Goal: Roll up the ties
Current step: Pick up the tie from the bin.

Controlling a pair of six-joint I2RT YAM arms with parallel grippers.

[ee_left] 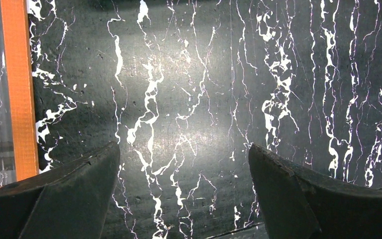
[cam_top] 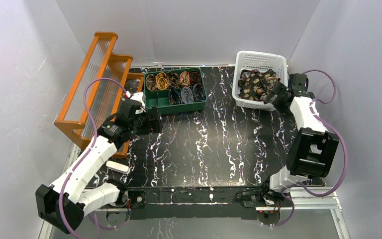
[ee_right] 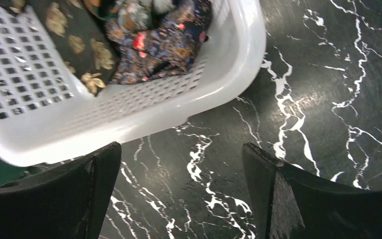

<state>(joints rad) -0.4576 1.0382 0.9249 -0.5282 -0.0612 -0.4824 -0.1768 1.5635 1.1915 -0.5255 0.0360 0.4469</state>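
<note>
A heap of loose ties (cam_top: 257,82), dark with tan and gold patterns, lies in a white basket (cam_top: 243,59) at the upper right of the top view. The right wrist view shows the same ties (ee_right: 154,40) bunched in the basket's corner, some with red spots, behind its slotted wall (ee_right: 129,114). Left of the basket, at the upper middle of the top view, rolled ties (cam_top: 173,79) sit as small coils in the compartments of a green tray (cam_top: 155,104).

The right end effector (cam_top: 274,95) hangs just beside the basket's near right corner. Its fingers are spread wide with nothing between them (ee_right: 179,164), and only the black, white-veined desk (ee_right: 328,74) shows below.

The left end effector (cam_top: 154,120) hovers near the tray's lower left corner. It too is spread wide and holds nothing (ee_left: 184,169), above bare desk (ee_left: 204,99).

An orange rack (cam_top: 99,74) stands along the left side of the desk (cam_top: 204,144), and one of its orange bars (ee_left: 17,89) runs down the left edge of the left wrist view.
</note>
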